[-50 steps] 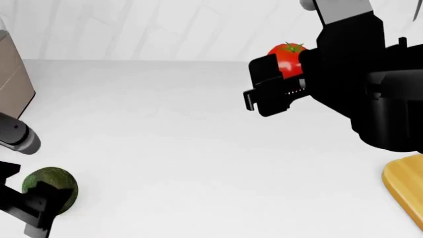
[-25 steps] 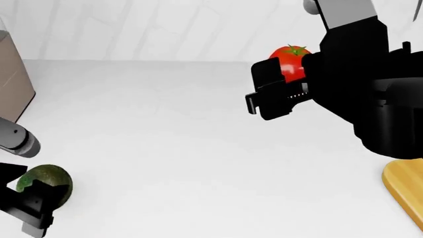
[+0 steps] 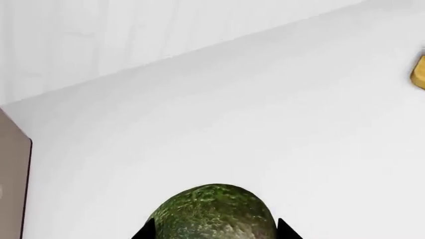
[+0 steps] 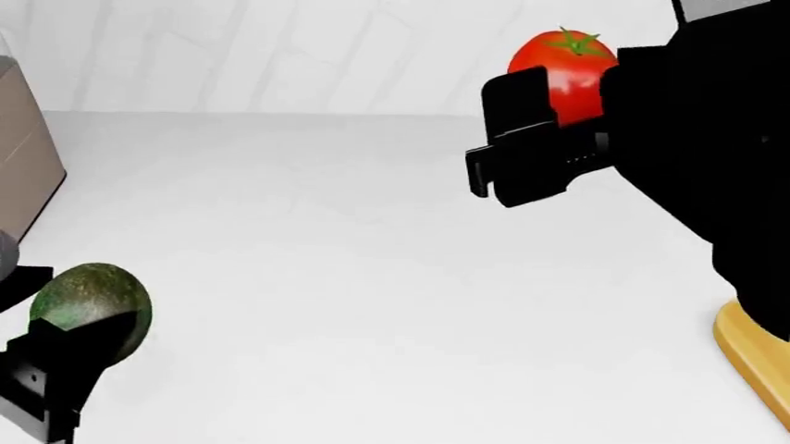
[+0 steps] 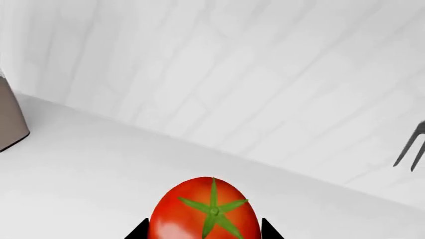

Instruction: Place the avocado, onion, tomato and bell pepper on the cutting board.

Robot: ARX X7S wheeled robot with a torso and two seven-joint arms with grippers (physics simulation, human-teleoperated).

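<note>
- Cutting board (image 4: 756, 353) shows only as a corner at the head view's right edge, on the white counter (image 4: 333, 259).
- Right gripper (image 4: 556, 120) holds the tomato (image 4: 565, 63) clamped, raised before the pale wall (image 5: 219, 64).
- Left gripper (image 4: 68, 347) grips the avocado (image 4: 89, 301); its wrist view shows black fingertips (image 3: 284, 230) hugging both sides.

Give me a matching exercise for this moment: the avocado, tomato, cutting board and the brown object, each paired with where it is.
Things:
1. avocado
2. tomato
3. cutting board
4. brown object

Places:
A. at the head view's right edge, only a corner showing
B. between the fingers of the right gripper, lifted
C. at the head view's left edge, against the wall
D. between the fingers of the left gripper, low at the left

Pairs: 1-D, 2-B, 3-A, 4-C
</note>
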